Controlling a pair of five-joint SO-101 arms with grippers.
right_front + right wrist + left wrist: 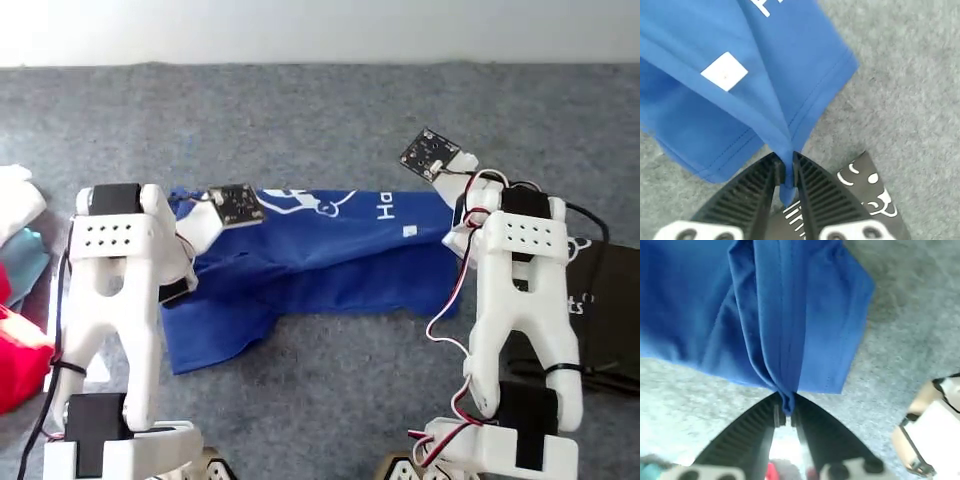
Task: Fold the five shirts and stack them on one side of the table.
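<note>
Arm bases sit at the near edge of the grey table. Blue shirt lies mid-table, partly folded lengthwise and stretched between the two arms, with one loose flap spread toward the near-left. Left gripper is clenched on a bunched fold at the shirt's left end, and the cloth runs off from the jaws in a ridge. Right gripper is clenched on a pinched fold at the shirt's right end, near a white label. Black shirt with white print lies at the right edge, partly under the right arm. At the left edge the red shirt is nearest, the teal shirt is behind it, and the white shirt is farthest.
</note>
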